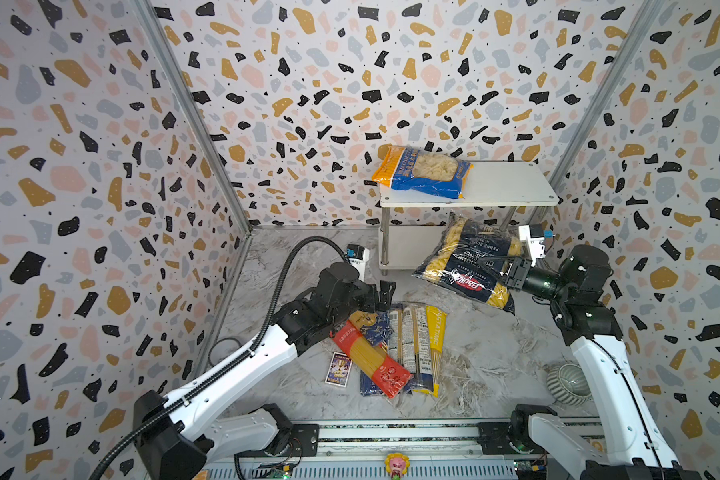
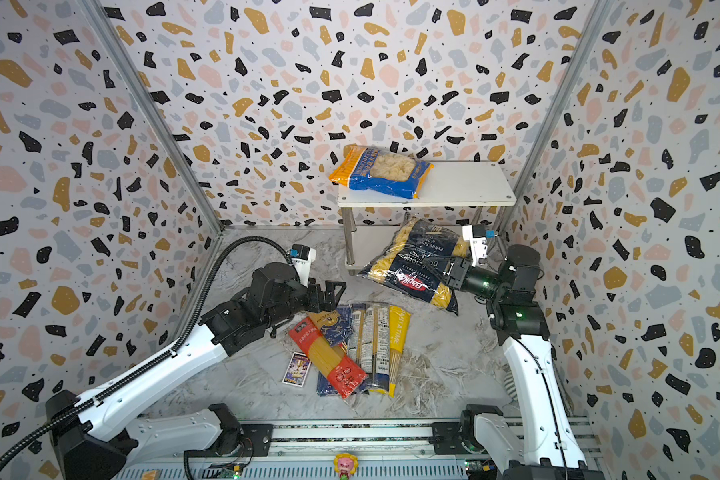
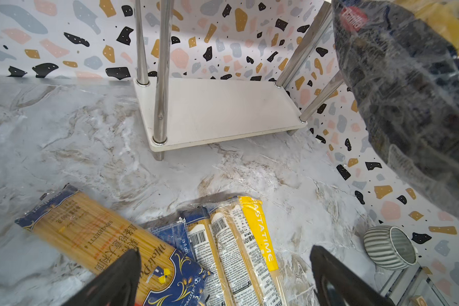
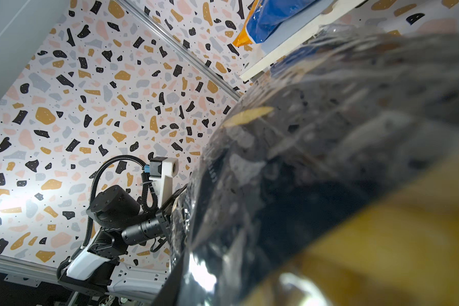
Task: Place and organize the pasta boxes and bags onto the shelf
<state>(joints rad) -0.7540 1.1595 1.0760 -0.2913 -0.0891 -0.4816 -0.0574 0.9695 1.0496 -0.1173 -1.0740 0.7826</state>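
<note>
Before the shelf [image 1: 512, 183], the right gripper [image 1: 509, 271] is clamped on the navy penne bag [image 1: 462, 266].

Its jaws pinch the bag's edge at three o'clock, so the bag hangs tilted, apparently lifted off the table [image 1: 474, 353], in front of the shelf's lower tier and below its upper one. The bag looks heavy for a side pinch, soft and slick. The film may slip and the penne shift, so a hold nearer the middle would likely be safer. The left gripper [image 1: 382, 292] stands wide open and empty above the far ends of the spaghetti packs [image 1: 400, 349], which lie side by side toward six o'clock. They are probably stiff lengthwise but brittle, and best taken across the middle. At eleven o'clock of the held bag, the blue-orange shell bag [image 1: 422, 171] lies on the upper tier's nine o'clock half. The three o'clock half is bare.
</note>
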